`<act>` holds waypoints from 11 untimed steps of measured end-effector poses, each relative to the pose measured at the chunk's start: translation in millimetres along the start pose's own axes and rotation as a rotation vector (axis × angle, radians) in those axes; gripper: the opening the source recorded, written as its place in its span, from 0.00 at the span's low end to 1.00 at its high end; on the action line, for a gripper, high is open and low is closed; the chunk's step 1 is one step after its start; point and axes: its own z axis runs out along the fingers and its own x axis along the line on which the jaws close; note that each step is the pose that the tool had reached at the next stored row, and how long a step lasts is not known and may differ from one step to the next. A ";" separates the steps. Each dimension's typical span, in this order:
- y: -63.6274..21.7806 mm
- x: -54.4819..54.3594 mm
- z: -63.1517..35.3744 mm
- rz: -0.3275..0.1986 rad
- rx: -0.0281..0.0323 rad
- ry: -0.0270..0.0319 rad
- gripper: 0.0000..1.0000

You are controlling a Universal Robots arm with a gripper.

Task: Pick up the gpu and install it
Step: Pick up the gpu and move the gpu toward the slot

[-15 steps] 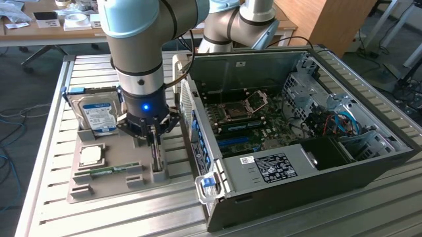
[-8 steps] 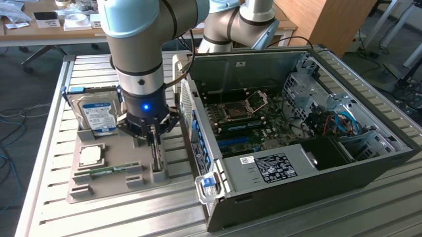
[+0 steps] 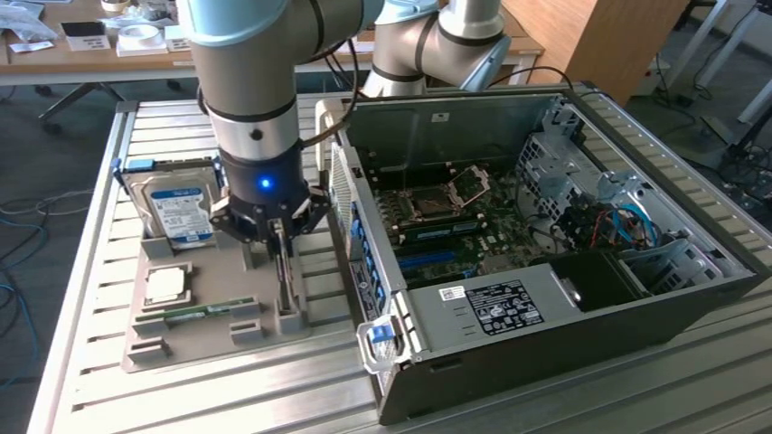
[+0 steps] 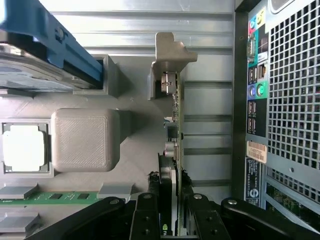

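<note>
Green gpu (image 4: 173, 130), one, in end effector (image 4: 169, 205)

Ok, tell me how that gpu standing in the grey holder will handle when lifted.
Probably stiff: the gpu is a rigid board with a metal bracket at one end. Likely fragile, with bare components along its face, so the claw closed across it shouldn't squeeze hard. Standing on edge in the holder, it might tip or bind if pulled crookedly.

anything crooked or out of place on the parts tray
Nothing stands out. The gpu stands on edge in its slot, gripper closed on it; hard drive, processor and RAM stick sit in theirs.
</note>
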 end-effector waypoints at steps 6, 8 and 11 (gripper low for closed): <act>0.5 -0.7 -22.9 0.000 0.0000 -0.0001 0.27; 0.6 -1.0 -31.5 0.000 0.0000 -0.0001 0.27; 1.0 -1.4 -45.0 0.000 0.0001 0.0000 0.27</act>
